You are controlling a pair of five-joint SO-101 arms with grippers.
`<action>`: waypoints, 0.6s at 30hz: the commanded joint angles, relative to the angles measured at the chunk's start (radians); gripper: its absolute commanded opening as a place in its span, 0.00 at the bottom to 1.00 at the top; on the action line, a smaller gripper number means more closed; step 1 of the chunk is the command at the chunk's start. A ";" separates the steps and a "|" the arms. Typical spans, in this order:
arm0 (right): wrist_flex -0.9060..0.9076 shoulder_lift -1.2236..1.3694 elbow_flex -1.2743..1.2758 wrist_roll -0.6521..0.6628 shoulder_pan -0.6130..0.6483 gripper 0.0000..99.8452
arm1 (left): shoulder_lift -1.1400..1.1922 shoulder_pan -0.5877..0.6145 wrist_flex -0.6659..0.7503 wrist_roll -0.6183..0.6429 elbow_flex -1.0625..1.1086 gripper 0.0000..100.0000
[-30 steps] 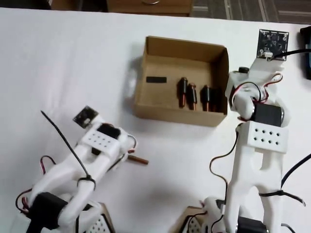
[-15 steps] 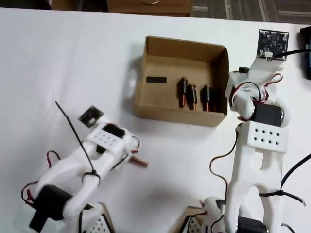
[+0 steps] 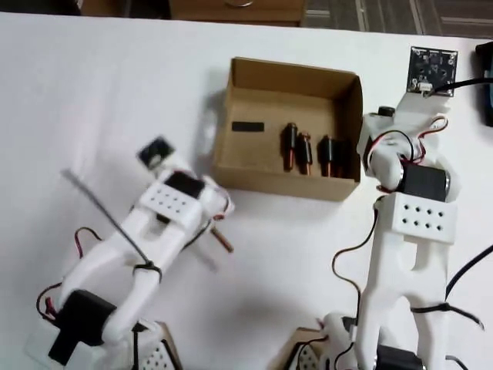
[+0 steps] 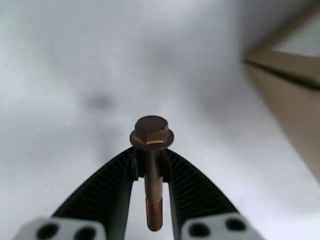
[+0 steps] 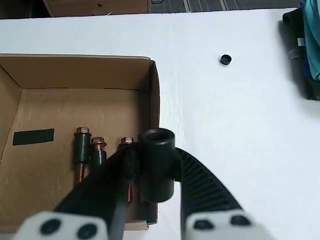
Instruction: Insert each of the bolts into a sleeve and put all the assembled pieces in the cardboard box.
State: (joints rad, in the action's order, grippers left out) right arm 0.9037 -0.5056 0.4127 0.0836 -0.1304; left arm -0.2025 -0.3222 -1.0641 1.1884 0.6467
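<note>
The step in hand is, I think, the joining of one more bolt with its sleeve. The left gripper [image 4: 151,152] is pinching a copper bolt [image 4: 151,134] just under its head. It is hanging over the bare desk [image 3: 92,92], near the front left corner of the cardboard box [image 3: 254,181]. The right gripper [image 5: 152,154] is pressing on an upright black sleeve [image 5: 157,170] beside the middle of the box's right wall, with the open bore looking up. The two arms are well apart.

The assembled pieces [image 3: 306,150] are lying in a row inside the box, toward its right wall, beside a black strip [image 3: 247,126] on the box's floor.

For the next move the bolt and the sleeve are probably needing to meet. The free end of the bolt must be turned to the bore and brought in one line with it before any pushing, otherwise the thread may be catching on the rim.

The desk is white and smooth. A small black cap [image 5: 226,59] is lying alone toward its far edge, and a dark object [image 5: 305,50] is sitting at the right edge. Behind the far edge some wooden furniture [image 5: 100,6] is standing.
</note>
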 commanded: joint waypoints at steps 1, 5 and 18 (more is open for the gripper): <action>0.005 -0.093 -0.014 0.009 0.004 0.02 | -0.086 0.015 -0.103 -0.092 -0.186 0.02; 0.054 -0.174 -0.014 0.009 0.024 0.02 | -0.166 0.014 -0.222 -0.227 -0.321 0.02; 0.318 -0.473 -0.014 0.003 0.153 0.02 | -0.434 0.055 -0.367 -0.635 -0.653 0.02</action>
State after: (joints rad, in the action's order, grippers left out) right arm 1.1876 -0.8922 0.4127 0.0836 -0.0061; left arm -0.5478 -0.2869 -1.4246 0.6375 0.1005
